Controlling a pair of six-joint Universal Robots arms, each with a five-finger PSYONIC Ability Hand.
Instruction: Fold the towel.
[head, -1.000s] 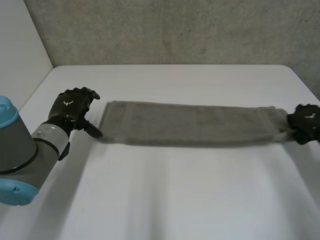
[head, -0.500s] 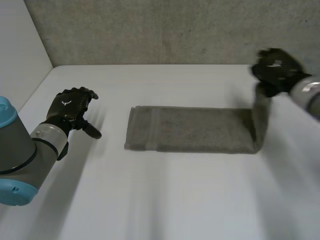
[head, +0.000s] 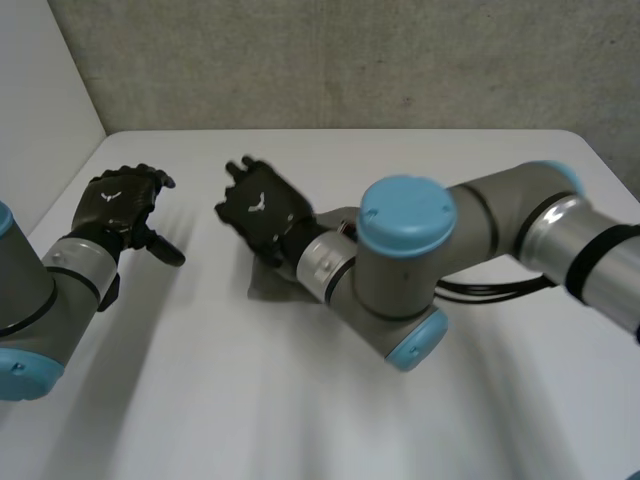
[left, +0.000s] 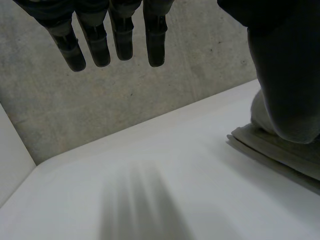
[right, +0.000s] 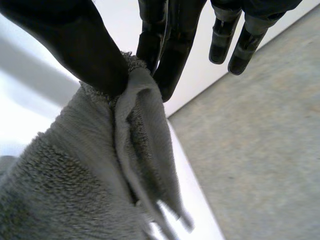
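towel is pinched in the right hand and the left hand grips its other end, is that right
Partly. The right hand does pinch the towel, but the left hand grips nothing: the left wrist view shows its fingers straight, apart from the towel, above the table.

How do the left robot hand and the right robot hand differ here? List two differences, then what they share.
Grip: the left robot hand holds nothing, fingers straight; the right robot hand pinches the towel between thumb and fingers.
Place: the left robot hand is apart from the towel; the right robot hand is at its left end.
Shared: both are black, above the white table.
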